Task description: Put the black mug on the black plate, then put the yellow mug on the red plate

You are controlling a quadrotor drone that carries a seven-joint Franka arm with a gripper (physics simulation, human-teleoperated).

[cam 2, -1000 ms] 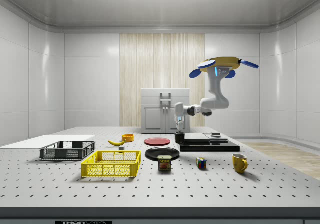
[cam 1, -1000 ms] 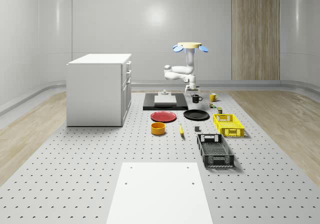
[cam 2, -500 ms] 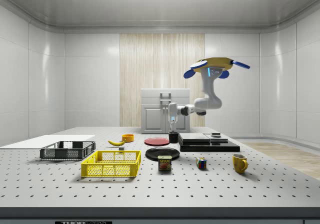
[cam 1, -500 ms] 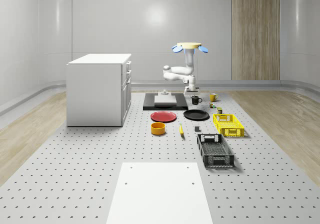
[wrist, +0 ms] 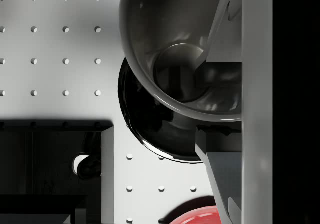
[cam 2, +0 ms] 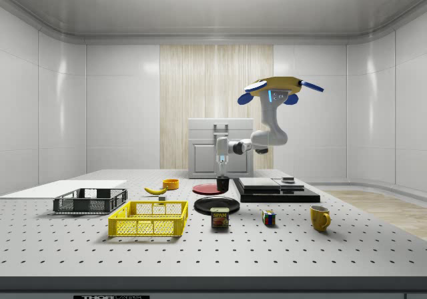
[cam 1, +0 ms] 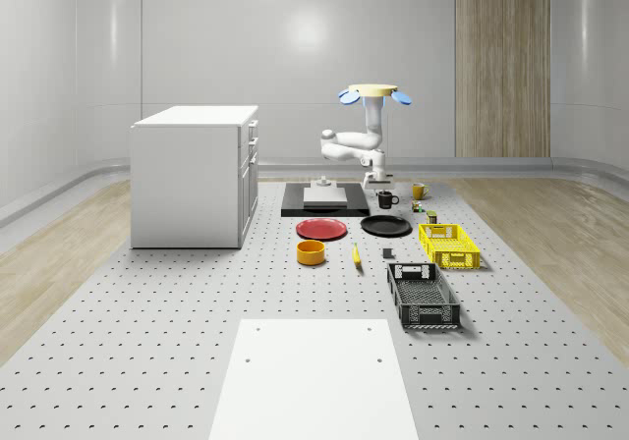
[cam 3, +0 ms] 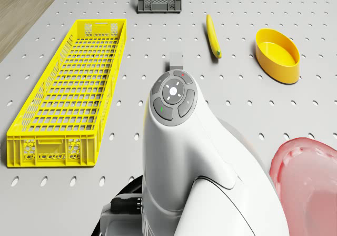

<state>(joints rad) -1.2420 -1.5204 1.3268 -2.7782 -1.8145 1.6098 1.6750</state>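
The drone (cam 1: 374, 93) hovers above the table's far end, its arm reaching down. My gripper (cam 1: 379, 184) is shut on the rim of the black mug (cam 1: 387, 200), one finger (wrist: 225, 24) inside the cup and one outside. The black mug (cam 2: 222, 184) hangs upright a little above the table, and in the wrist view the black plate (wrist: 150, 124) lies partly beneath it. The black plate (cam 1: 385, 226) sits beside the red plate (cam 1: 322, 229). The yellow mug (cam 1: 419, 191) stands on the table farther back, at the whole-scene view's right.
A black platform (cam 1: 324, 199) and a white cabinet (cam 1: 195, 175) stand near the plates. A yellow basket (cam 1: 449, 245), black basket (cam 1: 423, 295), banana (cam 1: 356, 254) and orange bowl (cam 1: 311, 252) lie nearer the front. A spam can (cam 2: 219, 217) and cube (cam 2: 268, 217) sit beside the black plate.
Drone, arm and gripper have shifted toward the side view's left, carrying the black mug away from the black platform and over the black plate. Nothing else moved.
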